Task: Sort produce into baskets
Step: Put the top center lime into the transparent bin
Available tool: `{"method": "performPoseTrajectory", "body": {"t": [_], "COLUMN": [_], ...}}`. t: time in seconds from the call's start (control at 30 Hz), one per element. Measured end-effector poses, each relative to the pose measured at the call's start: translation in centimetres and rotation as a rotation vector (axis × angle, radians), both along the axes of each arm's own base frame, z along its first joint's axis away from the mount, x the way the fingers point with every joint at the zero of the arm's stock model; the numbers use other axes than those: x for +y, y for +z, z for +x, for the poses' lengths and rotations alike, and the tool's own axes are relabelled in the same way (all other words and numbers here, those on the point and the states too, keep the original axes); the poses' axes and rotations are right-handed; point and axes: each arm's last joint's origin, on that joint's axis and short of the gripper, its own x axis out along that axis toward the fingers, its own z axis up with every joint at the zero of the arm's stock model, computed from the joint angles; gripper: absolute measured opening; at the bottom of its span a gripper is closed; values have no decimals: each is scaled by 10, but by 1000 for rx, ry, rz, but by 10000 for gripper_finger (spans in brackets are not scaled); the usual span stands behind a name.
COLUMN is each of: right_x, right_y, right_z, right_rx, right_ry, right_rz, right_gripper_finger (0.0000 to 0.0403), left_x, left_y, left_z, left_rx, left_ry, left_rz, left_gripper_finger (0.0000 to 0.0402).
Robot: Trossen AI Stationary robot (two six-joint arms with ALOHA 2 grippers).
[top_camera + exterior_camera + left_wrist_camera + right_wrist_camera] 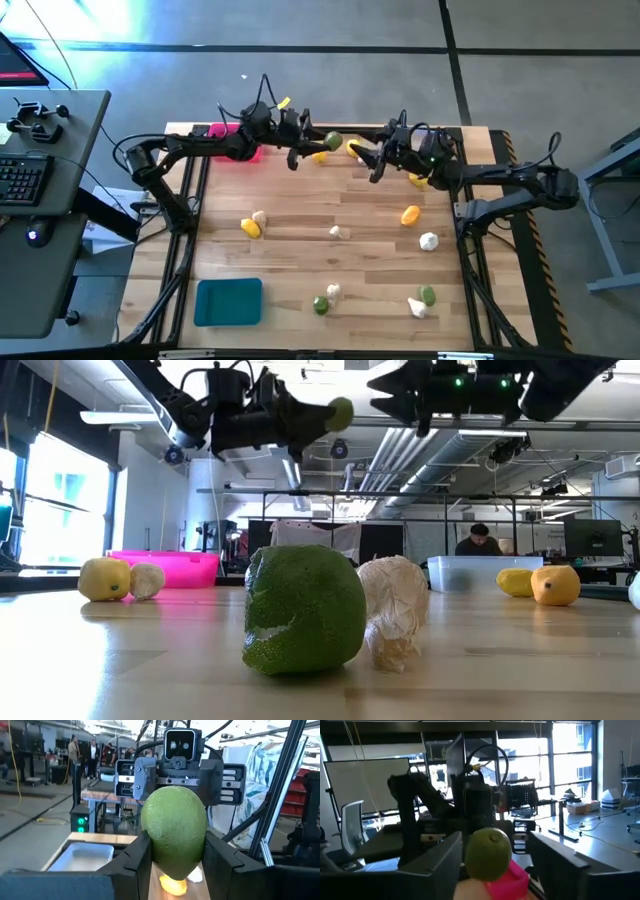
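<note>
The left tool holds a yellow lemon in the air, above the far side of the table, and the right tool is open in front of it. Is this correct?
Not quite. The left tool holds a green lime, not a yellow lemon, as the left wrist view shows. The rest stands: it is in the air above the table's far side, with the open right tool facing it.

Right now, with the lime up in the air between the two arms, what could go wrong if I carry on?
1. The left gripper holds the lime high above the table. If it slips, it would probably land on the lemon below and roll away.
2. The right gripper, jaws open, flanks the same lime, nose to nose with the left. Swinging either arm sideways or forward could knock the lime loose or bump the grippers.
</note>
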Motion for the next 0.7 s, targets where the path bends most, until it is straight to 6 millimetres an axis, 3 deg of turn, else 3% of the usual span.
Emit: {"method": "performPoseTrajectory", "body": {"t": [0.2,0.7], "right_x": [-2,-13], "right_y": [19,22], "right_z": [6,38], "right_rx": [-21,11], "right_ry": [-2,25], "right_rz": [-29,-78], "right_gripper_finger": [276,279], "left_x": [1,-2], "left_y": [17,31], "left_z": [5,16], "left_rx": [-51,-90], "left_ry": [-1,-20], "left_rz": [58,94], "left_gripper_finger": [113,113]}}
